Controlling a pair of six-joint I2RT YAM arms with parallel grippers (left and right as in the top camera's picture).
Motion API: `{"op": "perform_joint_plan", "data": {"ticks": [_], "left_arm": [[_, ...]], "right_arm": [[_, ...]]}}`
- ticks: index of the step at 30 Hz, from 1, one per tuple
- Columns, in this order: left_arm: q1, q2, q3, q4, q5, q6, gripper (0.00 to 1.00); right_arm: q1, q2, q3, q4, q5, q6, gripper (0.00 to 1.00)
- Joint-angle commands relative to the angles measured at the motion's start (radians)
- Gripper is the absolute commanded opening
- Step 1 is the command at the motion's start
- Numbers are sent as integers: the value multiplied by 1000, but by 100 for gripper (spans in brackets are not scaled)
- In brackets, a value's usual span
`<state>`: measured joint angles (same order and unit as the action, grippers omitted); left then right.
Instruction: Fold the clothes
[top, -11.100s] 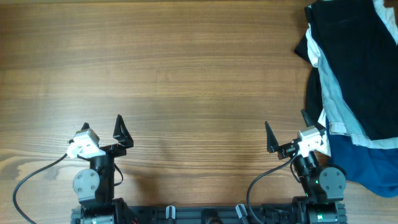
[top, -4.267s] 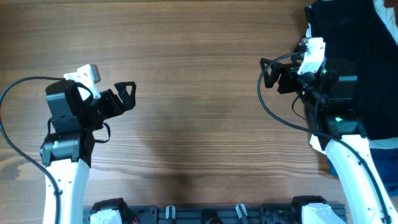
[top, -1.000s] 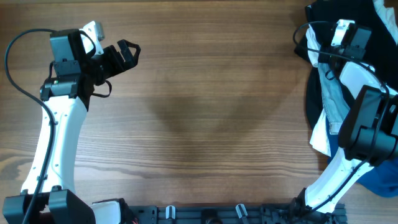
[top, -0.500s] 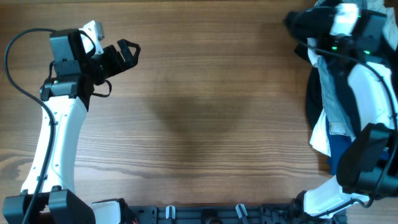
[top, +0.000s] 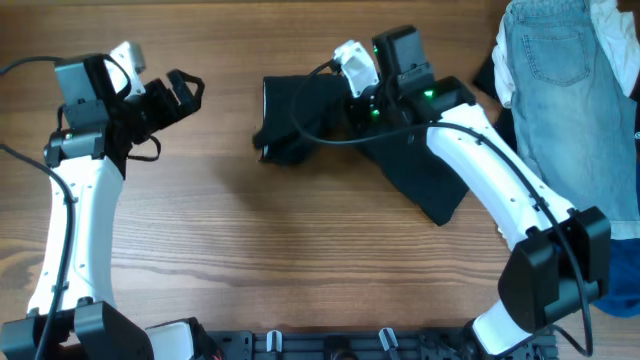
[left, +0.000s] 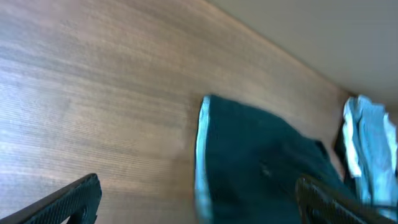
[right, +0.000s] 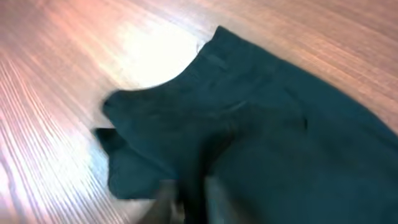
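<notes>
A black garment (top: 290, 120) lies rumpled across the middle of the table, reaching from near the centre down to the right (top: 425, 190). My right gripper (top: 342, 104) is over its left part. In the right wrist view a raised ridge of the black garment (right: 280, 124) stands between the blurred fingers of the right gripper (right: 193, 202); how far apart the jaws are does not show. My left gripper (top: 187, 90) hovers open at the upper left, apart from the cloth. The left wrist view has the left gripper (left: 199, 205) facing the black garment (left: 261, 162) with nothing between its fingers.
A pile of clothes fills the right edge: light blue jeans (top: 555, 90) on top, white cloth (top: 505, 80) at its left side, a blue garment (top: 620, 290) low at the corner. The pile (left: 367, 149) also shows far off in the left wrist view.
My right arm swung left from the pile, dragging the black garment to the table's middle and uncovering the jeans. The left arm shifted slightly left.
</notes>
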<state>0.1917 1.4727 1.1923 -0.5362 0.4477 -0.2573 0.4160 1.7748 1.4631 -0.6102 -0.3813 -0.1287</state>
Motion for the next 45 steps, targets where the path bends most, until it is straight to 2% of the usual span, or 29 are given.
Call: {"op": "perform_joint_plan", "data": {"ticks": [1, 2, 6, 10, 12, 15, 19, 23, 31, 34, 38, 41, 42, 45], "left_arm": [[-43, 1, 13, -85, 31, 171, 100], [-62, 1, 13, -115, 32, 204, 100], [-165, 5, 13, -256, 30, 307, 100], [-271, 63, 11, -314, -8, 305, 100], [-301, 115, 10, -313, -40, 295, 97], [-315, 233, 10, -304, -155, 185, 96], [-312, 330, 10, -244, -160, 124, 90], [-314, 407, 10, -174, -146, 114, 75], [-325, 449, 10, -61, -89, 114, 61], [-326, 459, 10, -53, -77, 93, 42], [-333, 478, 10, -54, -77, 92, 32], [-355, 497, 10, -55, -77, 91, 15], [-365, 497, 10, -53, -77, 91, 5], [-373, 488, 13, -51, -74, 55, 4]], "right_arm": [[-6, 24, 27, -24, 20, -2, 91], [-10, 24, 27, -29, 26, -2, 99], [-45, 24, 27, -38, 24, 38, 100], [-99, 23, 27, -43, 25, 58, 100], [-127, 23, 27, -51, 25, 58, 100], [-157, 22, 27, -65, 25, 58, 100], [-164, 22, 27, -72, 26, 52, 99], [-165, 22, 27, -77, 52, 50, 96], [-165, 22, 27, -77, 56, 49, 95], [-165, 22, 27, -77, 71, 49, 94], [-165, 22, 27, -71, 71, 50, 94], [-165, 22, 27, -71, 75, 49, 94], [-165, 23, 27, -71, 75, 49, 94], [-165, 23, 27, -63, 74, 50, 94]]}}
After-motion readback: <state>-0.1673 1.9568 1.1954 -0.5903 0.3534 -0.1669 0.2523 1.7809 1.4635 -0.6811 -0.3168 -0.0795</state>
